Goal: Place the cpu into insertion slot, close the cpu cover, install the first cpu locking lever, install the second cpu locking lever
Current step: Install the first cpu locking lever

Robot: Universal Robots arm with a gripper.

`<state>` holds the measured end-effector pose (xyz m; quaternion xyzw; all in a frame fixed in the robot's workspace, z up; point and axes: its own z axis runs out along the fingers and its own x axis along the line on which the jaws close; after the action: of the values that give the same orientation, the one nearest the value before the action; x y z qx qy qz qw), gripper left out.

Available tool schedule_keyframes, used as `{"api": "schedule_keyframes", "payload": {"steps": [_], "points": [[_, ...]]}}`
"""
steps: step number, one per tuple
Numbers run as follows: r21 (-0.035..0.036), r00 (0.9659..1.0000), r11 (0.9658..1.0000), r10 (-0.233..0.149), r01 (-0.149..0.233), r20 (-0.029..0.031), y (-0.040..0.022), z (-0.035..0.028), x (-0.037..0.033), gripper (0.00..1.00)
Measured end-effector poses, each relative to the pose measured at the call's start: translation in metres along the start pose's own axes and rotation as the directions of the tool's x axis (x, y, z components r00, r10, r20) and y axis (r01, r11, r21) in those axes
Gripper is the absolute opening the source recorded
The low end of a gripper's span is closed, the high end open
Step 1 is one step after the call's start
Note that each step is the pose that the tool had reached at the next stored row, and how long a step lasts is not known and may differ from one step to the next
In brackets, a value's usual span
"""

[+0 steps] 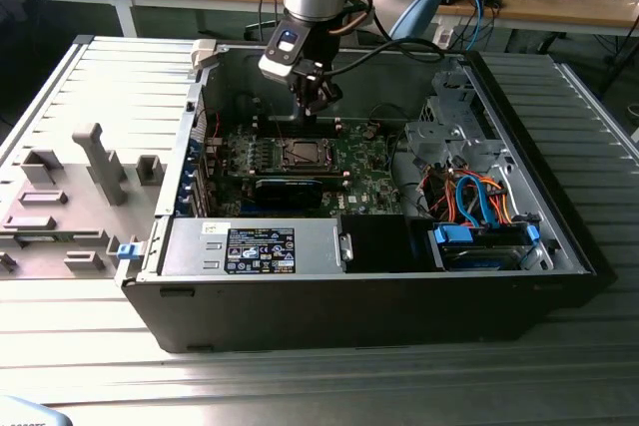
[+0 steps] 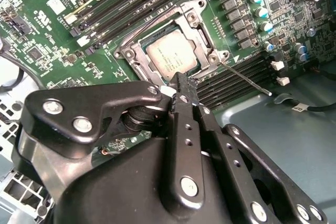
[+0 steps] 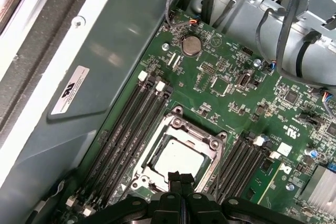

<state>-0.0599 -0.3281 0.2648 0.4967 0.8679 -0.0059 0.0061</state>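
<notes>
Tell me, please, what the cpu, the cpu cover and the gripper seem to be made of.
cpu: dull silver-grey metal top, likely; matte with a soft sheen.
cpu cover: bare silvery metal plate, probably steel; it catches bright glints.
gripper: black, semi-matte parts with silver screws; metal or hard plastic, I cannot tell.

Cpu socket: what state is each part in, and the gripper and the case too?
cpu: seated in the socket.
cover: closed over the cpu.
lever: swung out from the socket, unlatched.
gripper: fingers shut, holding nothing, tips in the air above the board.
case: open, side off.
</notes>
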Motion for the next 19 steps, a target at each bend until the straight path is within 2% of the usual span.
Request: {"api": "schedule_keyframes", "payload": {"steps": [19], "points": [[-0.001,0.9981,0.9981,-0.062,0.062,0.0003,0.0,0.0,0.0,0.11]]}}
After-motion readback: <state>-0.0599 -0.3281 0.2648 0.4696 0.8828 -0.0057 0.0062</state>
